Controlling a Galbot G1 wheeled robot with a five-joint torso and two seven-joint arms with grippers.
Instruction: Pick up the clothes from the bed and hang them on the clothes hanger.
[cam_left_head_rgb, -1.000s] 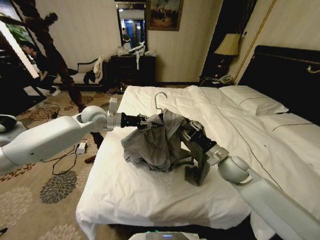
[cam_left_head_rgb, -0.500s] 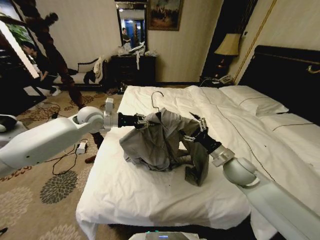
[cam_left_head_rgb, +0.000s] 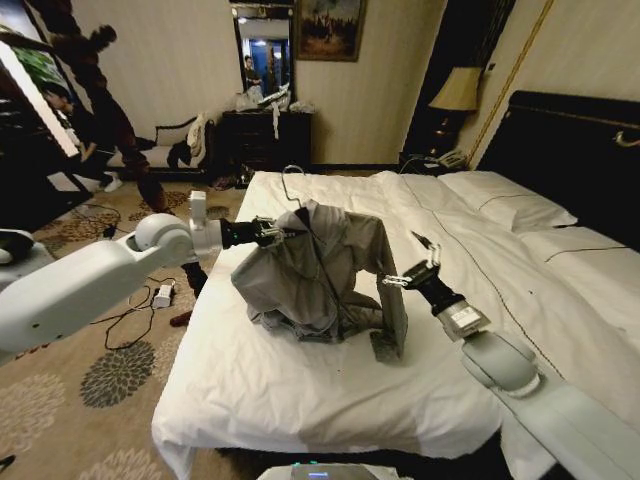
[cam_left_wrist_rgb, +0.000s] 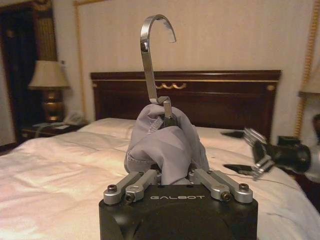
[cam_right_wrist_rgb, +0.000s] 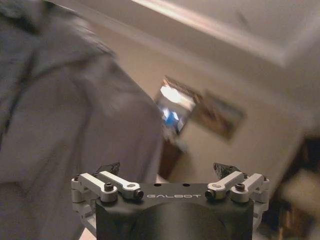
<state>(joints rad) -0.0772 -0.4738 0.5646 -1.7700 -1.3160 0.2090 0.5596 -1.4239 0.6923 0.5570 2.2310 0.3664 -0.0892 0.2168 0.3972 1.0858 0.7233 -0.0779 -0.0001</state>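
Observation:
The clothes (cam_left_head_rgb: 318, 268), a wrinkled grey shirt, drape over the clothes hanger, whose silver hook (cam_left_head_rgb: 290, 182) sticks up above the collar. My left gripper (cam_left_head_rgb: 268, 232) holds the hanger near its neck through the fabric, above the bed (cam_left_head_rgb: 300, 390). The shirt's lower part still rests on the duvet. In the left wrist view the hook (cam_left_wrist_rgb: 149, 55) rises over the grey fabric (cam_left_wrist_rgb: 167, 145) pinched in my left gripper (cam_left_wrist_rgb: 175, 175). My right gripper (cam_left_head_rgb: 421, 262) stands open just right of the shirt, apart from it. Seen from the right wrist, my open right gripper (cam_right_wrist_rgb: 167, 170) has the shirt (cam_right_wrist_rgb: 60, 100) beside it.
White pillows (cam_left_head_rgb: 505, 205) and a dark headboard (cam_left_head_rgb: 575, 150) lie to the right. A lamp (cam_left_head_rgb: 458, 92) stands on the nightstand. A dark dresser (cam_left_head_rgb: 265, 140) is against the far wall. Cables (cam_left_head_rgb: 140, 305) cross the patterned carpet left of the bed.
My left gripper has lifted the hanger and shirt up and to the left. My right gripper has let go of the shirt, opened and drawn back to the right.

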